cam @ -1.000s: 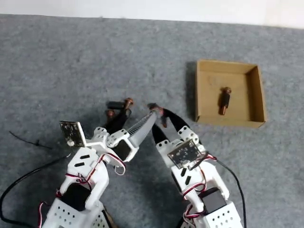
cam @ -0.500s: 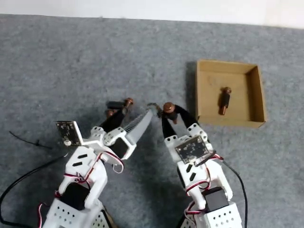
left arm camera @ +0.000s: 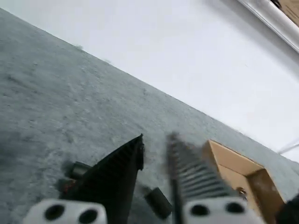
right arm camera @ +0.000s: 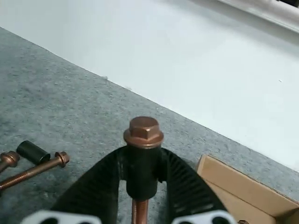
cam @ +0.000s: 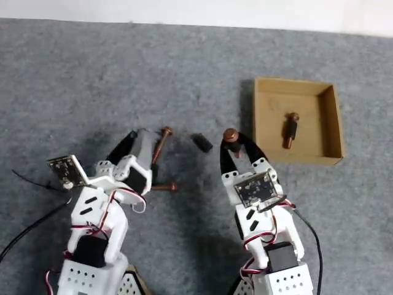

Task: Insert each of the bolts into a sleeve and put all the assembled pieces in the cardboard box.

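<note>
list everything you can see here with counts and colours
carpet: one, grey, under everything
cardboard box: one, brown, on the carpet's right side
assembled pieces: two, copper bolt in black sleeve; one lying in the box, one held upright beside the box
loose bolts: three, copper, on the carpet left of centre
loose sleeves: three, black; one mid-carpet, two near the bolts
left tool: one, black and grey, open, by the loose bolts
right tool: one, black, shut on an assembled piece

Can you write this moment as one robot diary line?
right pincer: shut on sleeved bolt | left pincer: open, empty | cardboard box: one assembled piece inside | loose on carpet: three bolts, three sleeves
</note>
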Available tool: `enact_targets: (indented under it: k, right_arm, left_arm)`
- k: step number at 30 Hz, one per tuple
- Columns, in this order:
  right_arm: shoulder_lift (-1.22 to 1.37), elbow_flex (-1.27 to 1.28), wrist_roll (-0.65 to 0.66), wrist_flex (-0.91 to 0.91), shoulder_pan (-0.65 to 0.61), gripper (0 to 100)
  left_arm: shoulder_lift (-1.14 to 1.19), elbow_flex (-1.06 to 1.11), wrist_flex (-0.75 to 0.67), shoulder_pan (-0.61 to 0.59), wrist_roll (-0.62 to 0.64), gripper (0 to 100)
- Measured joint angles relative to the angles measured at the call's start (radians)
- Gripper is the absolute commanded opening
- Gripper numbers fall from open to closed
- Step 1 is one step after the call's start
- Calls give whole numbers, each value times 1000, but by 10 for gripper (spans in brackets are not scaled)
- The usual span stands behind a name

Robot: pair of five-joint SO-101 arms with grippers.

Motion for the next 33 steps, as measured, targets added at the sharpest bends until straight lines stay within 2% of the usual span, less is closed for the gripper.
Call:
enact_targets:
  k: [3,7,9,12,19,25,29,33]
  right_arm:
    - [0,0,0,3,2,4]
    - [-2,0,0,18,6,4]
    - [-2,0,0,18,29,4]
    - [-2,0,0,15,66,5]
    - [-2,0,-51,-141,152,5]
    - [46,2,-69,-157,169,5]
    - [252,-55,-69,-157,172,5]
    - [603,-295,-143,-157,219,5]
  left_arm:
    - [0,5,-12,-77,-48,6]
    - [0,6,-29,-219,-213,13]
    - [0,8,11,-278,-299,13]
    - [0,8,46,-295,-385,13]
    - [0,8,51,-302,-414,14]
    - [0,8,51,-302,-414,14]
    - [0,8,51,-302,-414,16]
    - [0,8,51,-302,-414,17]
